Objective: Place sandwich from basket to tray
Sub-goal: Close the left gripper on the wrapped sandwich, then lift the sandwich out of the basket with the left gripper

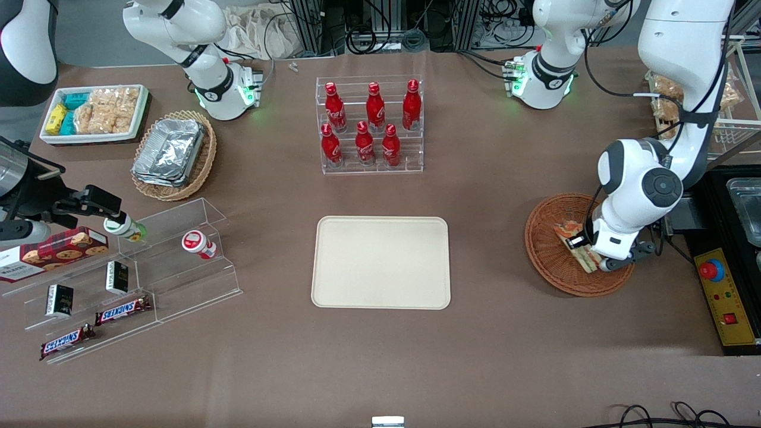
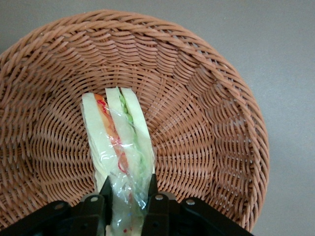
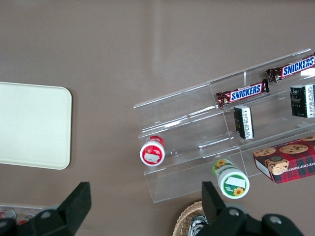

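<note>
The sandwich (image 1: 582,257) (image 2: 120,142), a clear-wrapped white wedge with green and red-orange stripes, lies inside the round reddish-brown basket (image 1: 550,261) (image 2: 206,123) toward the working arm's end of the table. My gripper (image 1: 590,252) (image 2: 129,189) is down in the basket, and its two black fingers (image 2: 153,191) press the wrap from both sides, shut on the sandwich's near end. The cream tray (image 1: 380,261) (image 3: 29,123) lies flat at the table's middle with nothing on it, well apart from the basket.
A clear rack of red bottles (image 1: 370,125) stands farther from the front camera than the tray. A control box with a red button (image 1: 722,297) sits beside the basket. Clear shelves with snacks (image 1: 119,279), a foil-container basket (image 1: 172,154) and a white snack bin (image 1: 95,113) are toward the parked arm's end.
</note>
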Motion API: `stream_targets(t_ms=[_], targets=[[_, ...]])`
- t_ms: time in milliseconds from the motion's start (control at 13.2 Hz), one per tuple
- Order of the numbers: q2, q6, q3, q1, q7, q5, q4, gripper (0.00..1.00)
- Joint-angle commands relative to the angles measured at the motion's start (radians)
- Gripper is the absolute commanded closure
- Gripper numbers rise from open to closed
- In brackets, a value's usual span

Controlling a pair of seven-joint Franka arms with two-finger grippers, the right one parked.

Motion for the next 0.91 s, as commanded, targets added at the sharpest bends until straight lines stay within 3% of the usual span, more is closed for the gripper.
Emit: stream_targets(t_ms=[0, 529, 832], targets=[[-0.028, -0.117, 0.001, 0.002, 0.029, 0.009, 0.077, 1.0], [-0.021, -0.758, -0.008, -0.012, 0.313, 0.007, 0.607, 1.0], [-0.004, -0.819, -0.151, -0.023, 0.436, 0.003, 0.694, 1.0]])
